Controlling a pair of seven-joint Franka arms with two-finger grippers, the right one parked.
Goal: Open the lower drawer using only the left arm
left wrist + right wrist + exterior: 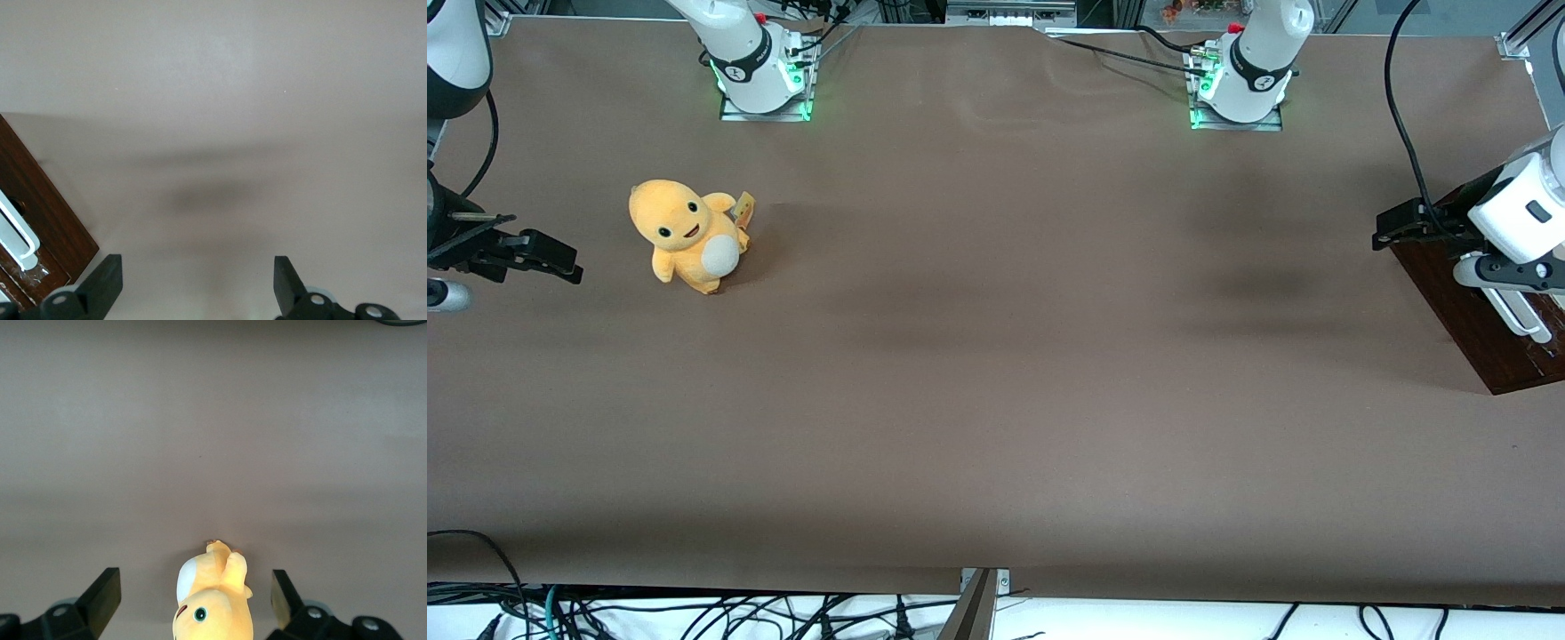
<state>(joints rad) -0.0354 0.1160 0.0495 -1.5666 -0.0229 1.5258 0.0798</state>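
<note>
A dark reddish-brown wood drawer front (1476, 329) with a white bar handle (1519, 318) lies at the working arm's end of the table, partly cut off by the view's edge. I cannot tell whether it is the lower drawer. The left arm (1525, 209) hangs over it. Its black gripper (1396, 227) is above the table just off the wood's edge, apart from the handle. In the left wrist view the gripper (197, 287) is open and empty over bare table, with the wood front (47, 213) and handle (17, 230) off to one side of the fingers (107, 280).
An orange plush toy (689, 236) lies on the brown table (996, 356) toward the parked arm's end; it also shows in the right wrist view (213, 600). Two arm bases (1240, 80) stand at the table's edge farthest from the front camera.
</note>
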